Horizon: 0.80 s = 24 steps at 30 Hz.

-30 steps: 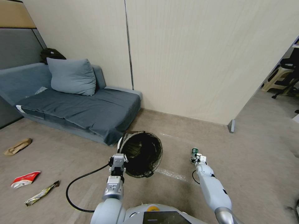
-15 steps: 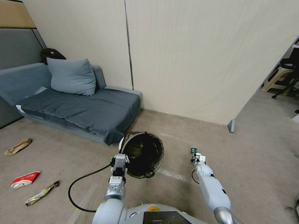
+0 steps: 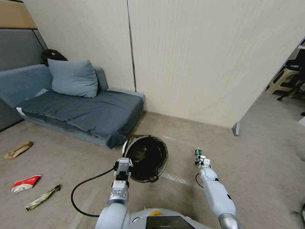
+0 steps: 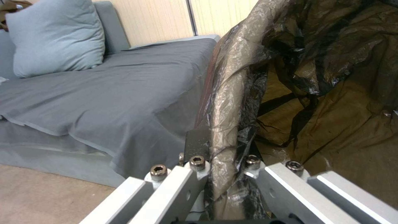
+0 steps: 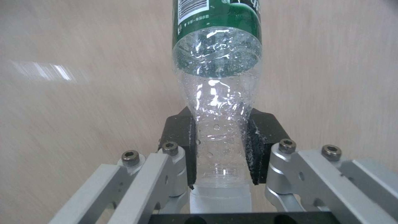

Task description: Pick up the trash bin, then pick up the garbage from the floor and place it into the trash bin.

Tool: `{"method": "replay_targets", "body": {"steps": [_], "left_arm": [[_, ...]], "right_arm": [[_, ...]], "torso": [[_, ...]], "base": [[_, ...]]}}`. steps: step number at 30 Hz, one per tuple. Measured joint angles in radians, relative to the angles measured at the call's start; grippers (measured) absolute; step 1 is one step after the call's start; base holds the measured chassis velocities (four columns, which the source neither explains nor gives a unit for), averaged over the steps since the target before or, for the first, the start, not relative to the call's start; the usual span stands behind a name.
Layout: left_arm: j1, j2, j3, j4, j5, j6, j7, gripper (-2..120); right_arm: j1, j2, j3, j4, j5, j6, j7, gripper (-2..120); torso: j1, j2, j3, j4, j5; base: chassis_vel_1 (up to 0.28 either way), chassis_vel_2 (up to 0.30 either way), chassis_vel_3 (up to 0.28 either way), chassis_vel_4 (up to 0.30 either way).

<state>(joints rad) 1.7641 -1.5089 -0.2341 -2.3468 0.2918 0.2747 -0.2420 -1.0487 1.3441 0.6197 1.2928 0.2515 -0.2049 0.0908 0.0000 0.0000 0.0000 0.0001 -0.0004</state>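
The trash bin (image 3: 146,158), white with a black bag liner, is tilted with its mouth toward my head camera, in front of the sofa's corner. My left gripper (image 3: 124,165) is shut on its left rim; in the left wrist view the fingers clamp the liner-covered rim (image 4: 230,93) at the left gripper (image 4: 224,163). To the right, my right gripper (image 3: 200,160) is shut on a small clear bottle (image 3: 198,153) with a green label. The black pads (image 5: 259,146) squeeze the bottle (image 5: 217,77) near its neck. More garbage lies on the floor at left: a brown paper bag (image 3: 18,149), a red-and-white packet (image 3: 25,183) and a yellow wrapper (image 3: 43,197).
A grey sofa (image 3: 79,111) with a pillow (image 3: 73,78) stands against the wall at left. A black cable (image 3: 85,187) loops from my left arm. The wall panel ends at a corner (image 3: 235,128), with chairs (image 3: 290,79) beyond. Open floor lies to the right.
The left gripper and the bin have shifted slightly right. The right gripper has risen a little with the bottle in it.
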Motion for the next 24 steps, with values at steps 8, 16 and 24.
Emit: {"method": "replay_targets", "body": {"steps": [8,16,24], "left_arm": [[-0.002,0.008,0.003,0.008,-0.017,0.006,0.0,0],[-0.01,0.017,0.019,0.012,-0.042,0.018,0.0,0],[-0.018,0.01,0.036,0.02,-0.056,0.024,0.001,0]], "right_arm": [[-0.179,0.002,-0.017,0.389,0.03,0.17,-0.132,22],[-0.317,-0.019,-0.059,0.675,0.04,0.355,-0.358,22],[-0.431,-0.074,-0.15,0.853,0.049,0.433,-0.541,22]], "torso": [[0.0,0.0,0.0,-0.0003,-0.0002],[0.0,0.0,0.0,-0.0001,0.0005],[0.0,0.0,0.0,-0.0002,0.0001]], "base": [[0.0,0.0,0.0,0.0],[0.0,0.0,0.0,0.0],[0.0,0.0,0.0,0.0]]}}
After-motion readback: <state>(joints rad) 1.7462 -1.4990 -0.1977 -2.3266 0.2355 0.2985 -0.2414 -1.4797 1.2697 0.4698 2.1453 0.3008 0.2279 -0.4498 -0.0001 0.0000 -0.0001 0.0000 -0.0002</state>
